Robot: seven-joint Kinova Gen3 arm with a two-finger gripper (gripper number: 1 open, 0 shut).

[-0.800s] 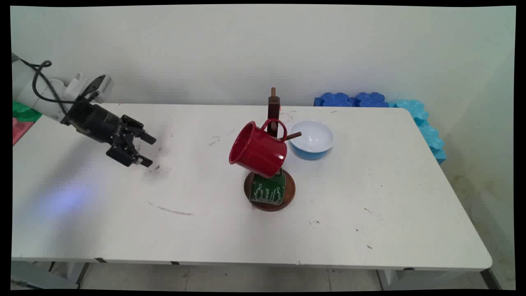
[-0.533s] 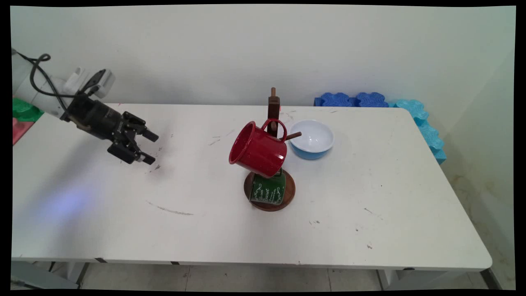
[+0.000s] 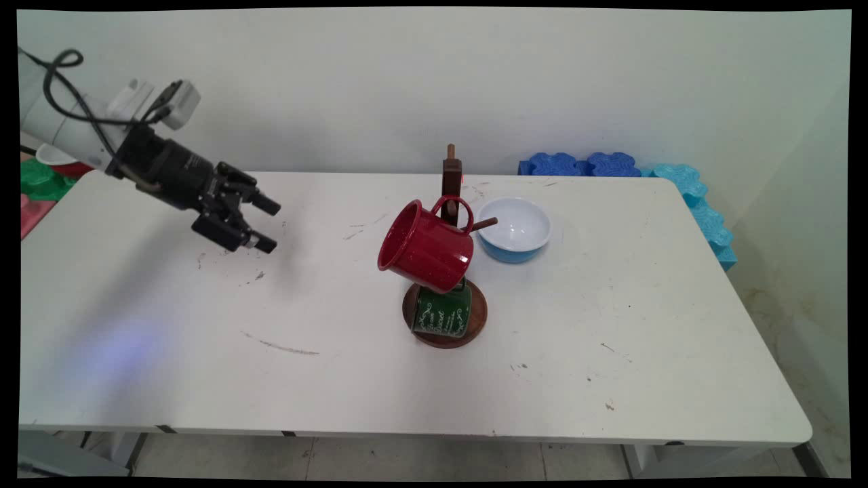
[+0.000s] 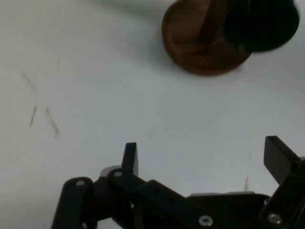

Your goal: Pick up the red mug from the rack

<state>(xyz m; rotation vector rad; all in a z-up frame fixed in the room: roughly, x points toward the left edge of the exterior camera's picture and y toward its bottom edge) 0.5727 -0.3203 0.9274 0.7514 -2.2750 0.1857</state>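
Note:
My black gripper hangs open above the left part of the white table, holding nothing and pointing right. In the hand view the gripper shows two spread fingers with bare table between them. Well to its right stands a wooden mug tree on a round brown base. A red mug hangs tilted by its handle from a peg. A green mug with white lettering hangs below it, over the base. The hand view shows the base and the green mug's dark mouth at the top.
A blue bowl with a white inside sits just right of the mug tree. Blue foam blocks line the table's far right corner and edge. Green and red things lie at the far left edge.
The gripper has risen and shifted slightly right and toward the wall, staying open. The mugs, tree and bowl have not moved.

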